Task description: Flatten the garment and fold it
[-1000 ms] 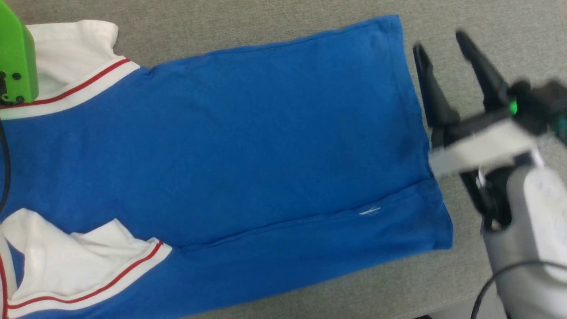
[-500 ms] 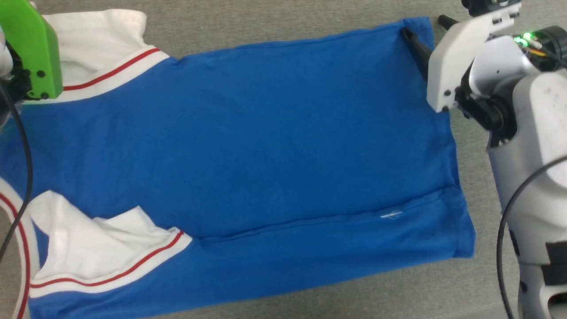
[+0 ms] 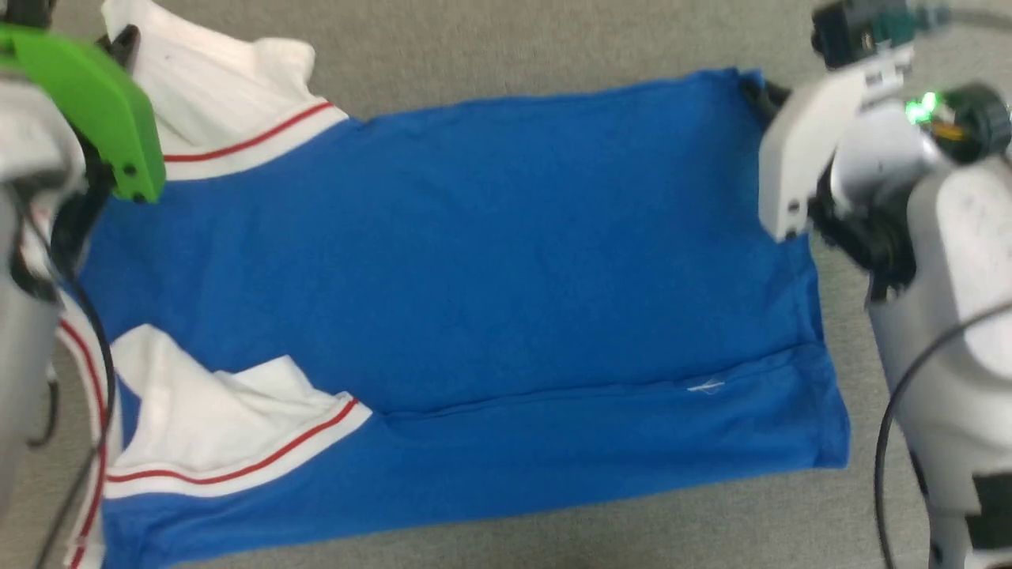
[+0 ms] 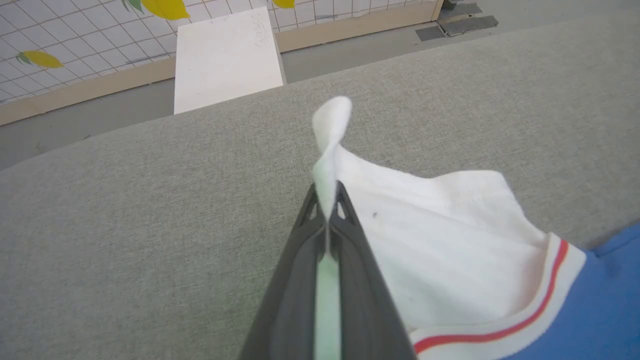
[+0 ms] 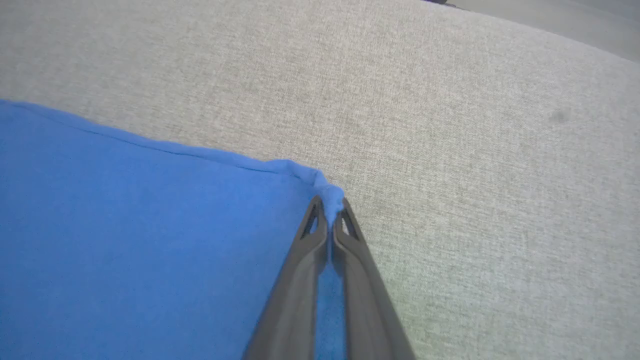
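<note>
Across the middle of the head view lies the shirt [image 3: 490,261] — blue, spread on the grey table [image 3: 514,39], with its hem at the right side of the frame and its white sleeves at the left. It looks mostly flat, but a long crease runs along the lower part, and the lower sleeve [image 3: 205,419] is bunched up.

At the upper left of the frame, the left gripper [image 4: 327,200] has its fingers pressed tight together on the tip of the upper sleeve [image 3: 213,95]. A bit of white cloth pokes up past them in the left wrist view. At the upper right, the right gripper [image 5: 330,210] is pinched on the blue hem corner, with a little nub of cloth sticking out at the tips.

I think this is the flattening step, or the very start of a fold, since both top corners are held. The next move, I would guess, is to lift both ends together. Then the arms could pull apart to smooth the cloth, or carry the top edge down toward the bottom of the frame. Both arms need to go at the same speed. The grips are small — a hard tug could slip the cloth out.

Count: one shirt, two white sleeves, two grippers, one table.
</note>
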Tool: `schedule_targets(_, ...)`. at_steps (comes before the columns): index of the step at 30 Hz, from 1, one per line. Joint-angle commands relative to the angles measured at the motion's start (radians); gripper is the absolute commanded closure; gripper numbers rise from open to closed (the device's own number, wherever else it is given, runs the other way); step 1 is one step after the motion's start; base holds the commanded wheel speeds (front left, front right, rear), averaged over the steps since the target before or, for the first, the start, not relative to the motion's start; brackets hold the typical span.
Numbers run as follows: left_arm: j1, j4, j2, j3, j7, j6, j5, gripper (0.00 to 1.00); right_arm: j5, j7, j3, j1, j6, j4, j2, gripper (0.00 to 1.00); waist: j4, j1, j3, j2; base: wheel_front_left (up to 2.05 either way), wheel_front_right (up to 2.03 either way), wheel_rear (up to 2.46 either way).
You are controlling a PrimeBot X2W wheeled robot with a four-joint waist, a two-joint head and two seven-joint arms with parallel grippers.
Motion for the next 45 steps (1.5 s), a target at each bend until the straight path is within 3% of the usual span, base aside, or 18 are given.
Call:
schedule_targets(1, 0.037, 0.0, -0.009, 0.013, -0.071, -0.008, 0.008, 1.0, 0.008, -0.047, -0.002, 0.037, -0.002, -0.016, -0.003, 1.0, 0.018, -0.0001, -0.084, 0.0, 0.0, 0.0, 0.0)
schedule_targets(4, 0.132, -0.024, -0.045, 0.055, -0.241, -0.011, -0.024, 1.0, 0.025, -0.152, 0.002, 0.114, -0.002, -0.043, -0.014, 1.0, 0.029, -0.0001, -0.154, 0.0, 0.0, 0.0, 0.0)
schedule_targets(5, 0.241, -0.065, -0.073, 0.083, -0.359, -0.005, -0.047, 1.0, 0.033, -0.234, 0.004, 0.181, -0.002, -0.058, -0.033, 1.0, 0.045, -0.0001, -0.217, 0.0, 0.0, 0.0, 0.0)
schedule_targets(6, 0.283, -0.084, -0.081, 0.094, -0.396, -0.002, -0.057, 1.0, 0.039, -0.262, 0.007, 0.204, -0.002, -0.063, -0.038, 1.0, 0.05, -0.0001, -0.237, 0.0, 0.0, 0.0, 0.0)
schedule_targets(13, 0.56, -0.185, -0.117, 0.149, -0.504, 0.028, -0.141, 1.0, 0.074, -0.347, 0.006, 0.342, -0.002, -0.037, -0.065, 1.0, 0.082, -0.0001, -0.338, 0.0, 0.0, 0.0, 0.0)
schedule_targets(17, 0.696, -0.218, -0.138, 0.147, -0.507, 0.027, -0.192, 1.0, 0.091, -0.315, -0.001, 0.404, -0.002, -0.021, -0.083, 1.0, 0.1, -0.0001, -0.363, 0.0, 0.0, 0.0, 0.0)
schedule_targets(26, 0.831, -0.162, -0.166, 0.093, -0.47, 0.01, -0.239, 1.0, 0.122, -0.103, 0.018, 0.507, -0.002, -0.039, -0.158, 1.0, 0.118, -0.0001, -0.357, 0.0, 0.0, 0.0, 0.0)
schedule_targets(35, 0.792, 0.0, -0.194, 0.032, -0.464, -0.032, -0.221, 1.0, 0.115, -0.016, 0.024, 0.561, -0.002, -0.029, -0.126, 1.0, 0.125, -0.0001, -0.351, 0.0, 0.0, 0.0, 0.0)
schedule_targets(36, 0.786, 0.016, -0.201, 0.031, -0.471, -0.033, -0.22, 0.6, 0.117, -0.023, 0.017, 0.567, -0.002, -0.033, -0.116, 0.56, 0.125, -0.0001, -0.356, 0.0, 0.0, 0.0, 0.0)
schedule_targets(37, 0.782, 0.026, -0.206, 0.032, -0.482, -0.031, -0.218, 0.21, 0.12, -0.034, 0.008, 0.573, -0.002, -0.038, -0.108, 0.06, 0.126, -0.0001, -0.361, 0.0, 0.0, 0.0, 0.0)
schedule_targets(38, 0.779, 0.034, -0.212, 0.035, -0.498, -0.03, -0.215, 0.0, 0.122, -0.047, -0.009, 0.583, -0.002, -0.044, -0.097, 0.0, 0.127, -0.0001, -0.367, 0.0, 0.0, 0.0, 0.0)
schedule_targets(45, 0.801, 0.015, -0.234, 0.067, -0.662, 0.001, -0.167, 0.0, 0.111, -0.187, -0.115, 0.684, -0.002, -0.142, -0.014, 0.0, 0.131, -0.0001, -0.415, 0.0, 0.0, 0.0, 0.0)
